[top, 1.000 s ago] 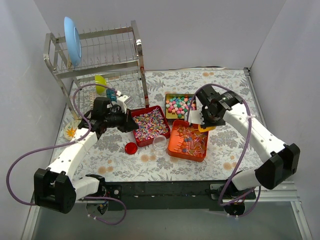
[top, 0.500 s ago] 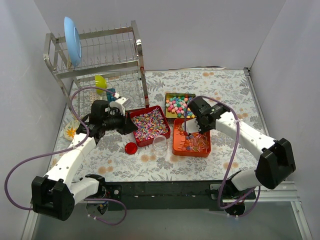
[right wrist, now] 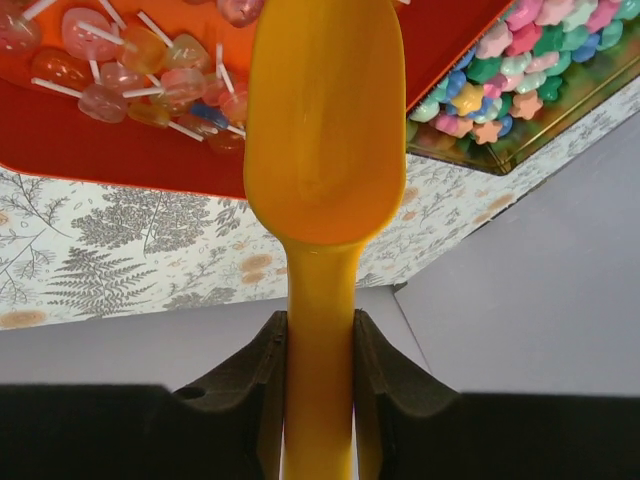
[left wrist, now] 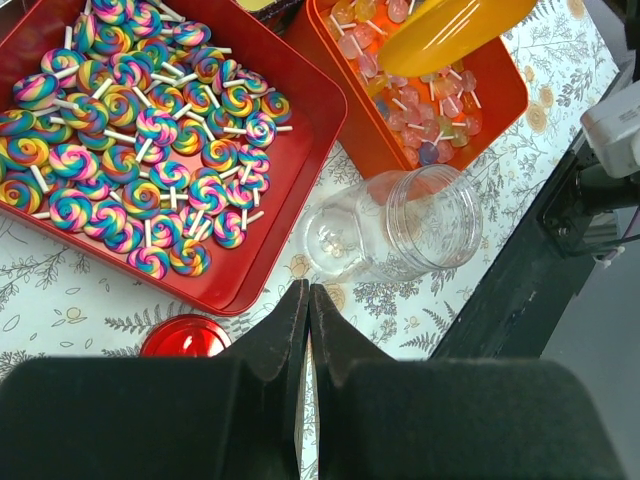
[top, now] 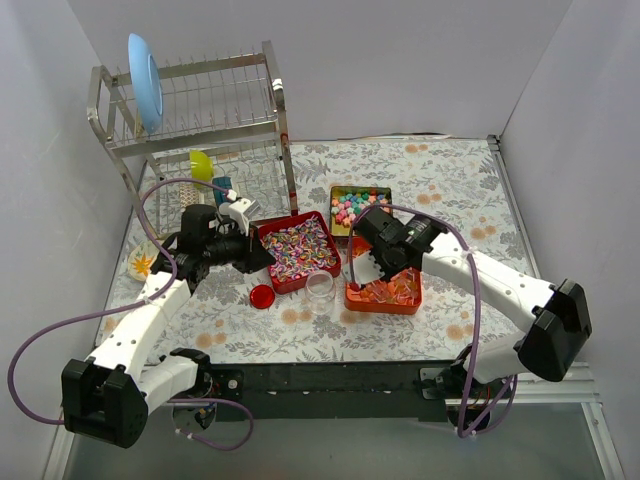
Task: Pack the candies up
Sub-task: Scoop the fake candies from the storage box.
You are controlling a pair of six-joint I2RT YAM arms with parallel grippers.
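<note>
Striped swirl candies [left wrist: 140, 150] fill a red tray [top: 283, 281]. Clear-wrapped reddish candies [right wrist: 120, 85] lie in an orange tray [top: 384, 306]. Pastel chunky candies [top: 352, 208] sit in a gold tin. An open clear jar [top: 320, 290] stands between the trays, with its red lid [top: 262, 296] to its left. My right gripper [right wrist: 320, 330] is shut on the handle of the yellow scoop [right wrist: 322, 130]. The scoop's bowl looks empty and hangs over the orange tray's left edge, close to the jar. My left gripper [left wrist: 308, 295] is shut and empty, above the table near the lid.
A metal dish rack [top: 200, 120] with a blue plate [top: 145, 80] stands at the back left. A yellow-green item [top: 201, 165] lies under it and a small dish [top: 140, 262] sits by the left wall. Grey walls close in on both sides.
My right arm has swung left and lower with the scoop, from the orange tray's right side to its left edge by the jar. My left arm drew back slightly.
</note>
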